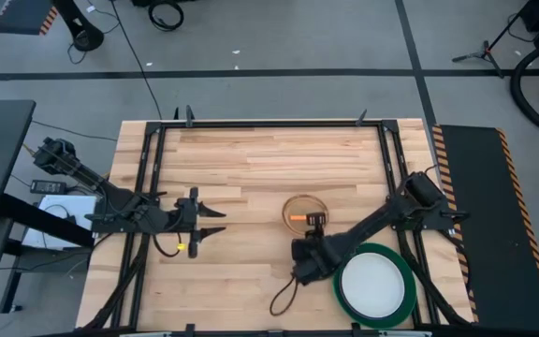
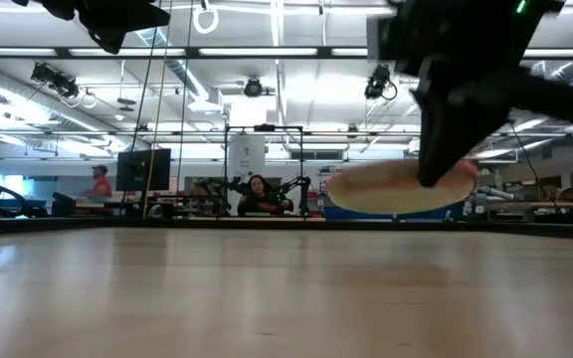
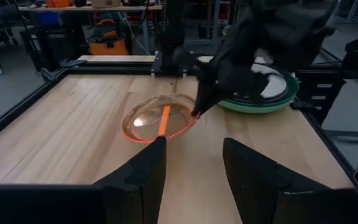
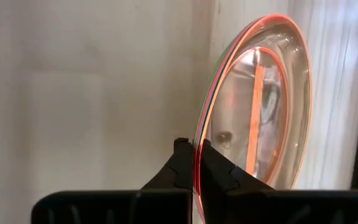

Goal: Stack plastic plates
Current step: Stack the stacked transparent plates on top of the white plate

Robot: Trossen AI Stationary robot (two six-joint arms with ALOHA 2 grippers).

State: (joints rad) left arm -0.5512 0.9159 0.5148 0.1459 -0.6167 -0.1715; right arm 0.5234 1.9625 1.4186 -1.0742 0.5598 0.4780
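Near mid-table, right gripper's [image 1: 314, 225] jaws pinch the translucent plate's rim.

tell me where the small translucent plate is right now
In the high view the small translucent plate is right of table centre, its rim pinched by the right gripper, just up-left of the white-on-green plate stack.
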